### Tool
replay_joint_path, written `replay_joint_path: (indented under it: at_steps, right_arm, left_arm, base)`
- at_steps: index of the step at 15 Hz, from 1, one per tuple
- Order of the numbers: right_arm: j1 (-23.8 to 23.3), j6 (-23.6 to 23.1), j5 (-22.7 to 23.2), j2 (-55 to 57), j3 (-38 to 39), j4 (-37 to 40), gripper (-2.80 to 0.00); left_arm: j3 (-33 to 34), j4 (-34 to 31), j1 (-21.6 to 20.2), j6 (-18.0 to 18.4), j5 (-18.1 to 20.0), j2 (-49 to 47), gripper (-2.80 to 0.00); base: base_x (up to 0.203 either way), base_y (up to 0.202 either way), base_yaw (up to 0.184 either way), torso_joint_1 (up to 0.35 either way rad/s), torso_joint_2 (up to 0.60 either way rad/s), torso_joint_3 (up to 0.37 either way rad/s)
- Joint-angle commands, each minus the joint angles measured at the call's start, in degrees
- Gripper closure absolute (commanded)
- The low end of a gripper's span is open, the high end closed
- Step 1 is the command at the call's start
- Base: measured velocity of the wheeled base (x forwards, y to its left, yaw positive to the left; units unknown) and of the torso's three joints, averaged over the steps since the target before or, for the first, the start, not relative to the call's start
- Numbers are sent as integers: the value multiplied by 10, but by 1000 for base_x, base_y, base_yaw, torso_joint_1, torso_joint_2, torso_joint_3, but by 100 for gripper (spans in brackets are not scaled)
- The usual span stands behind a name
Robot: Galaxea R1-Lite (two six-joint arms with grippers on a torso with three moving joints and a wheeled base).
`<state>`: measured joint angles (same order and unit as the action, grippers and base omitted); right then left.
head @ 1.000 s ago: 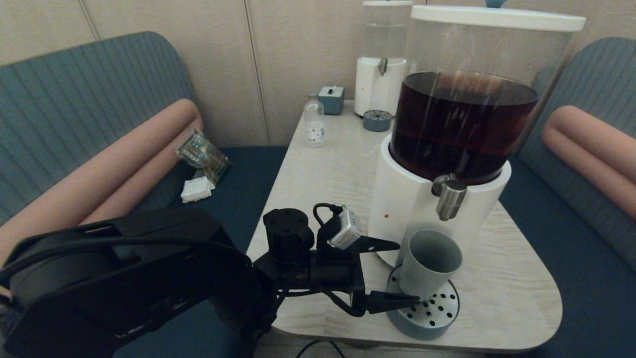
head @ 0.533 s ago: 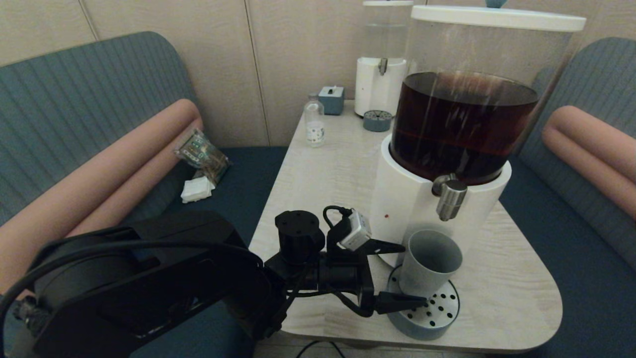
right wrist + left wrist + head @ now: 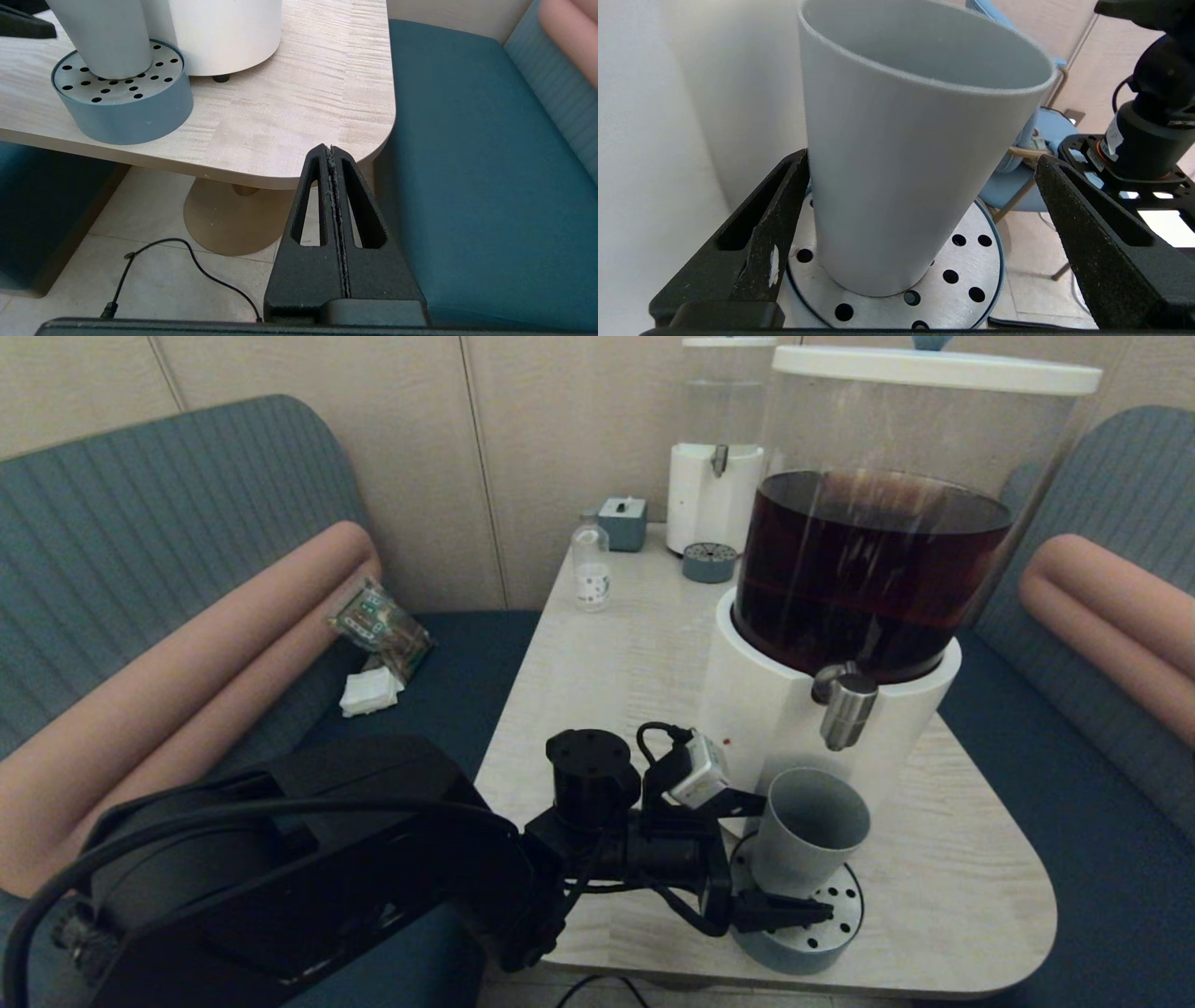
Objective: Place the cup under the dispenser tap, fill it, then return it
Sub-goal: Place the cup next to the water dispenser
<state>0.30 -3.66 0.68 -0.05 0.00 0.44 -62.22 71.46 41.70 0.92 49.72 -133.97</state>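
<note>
Grey-blue cup (image 3: 805, 831) stands upright on the perforated steel drip tray (image 3: 822, 933), directly below the dispenser tap (image 3: 846, 707), mouth open and no liquid visible in it. Left gripper (image 3: 782, 859) straddles the cup low down with jaws wide: in the left wrist view the cup (image 3: 906, 163) sits between the fingers (image 3: 756, 261), one finger touching or nearly touching its wall, the other well apart with clear gap. White dispenser base (image 3: 747, 728) is just behind the cup, so room on that side is tight; the side toward the table's near edge is open. Drip tray sits close to the near edge of the table (image 3: 943, 905), with bare tabletop toward the robot's right. Right gripper (image 3: 332, 154) is parked off the table's rounded corner, above the floor beside the teal bench seat (image 3: 467, 140), fingers pressed together, holding nothing. Small clear bottle (image 3: 590, 569) and the second white dispenser (image 3: 714, 457) are well apart at the far end.
</note>
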Motion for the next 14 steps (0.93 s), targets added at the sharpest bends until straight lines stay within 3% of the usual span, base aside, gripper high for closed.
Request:
replay_joint_path:
  at_steps: [1,11,14]
  right_arm:
    - [0,0,0,0,1,0,0]
    - [0,0,0,0,0,0,0]
    - [0,0,0,0,1,0,0]
  left_arm:
    - [-4,-6,2,0,3,-6,-280]
    - [-56,-55,7,0,1,-24,-280]
    - [-59,-55,11,1,-19,-26,-280]
  base:
    - [0,0,0,0,0,0]
    - [0,0,0,0,0,0]
    - [0,0,0,0,0,0]
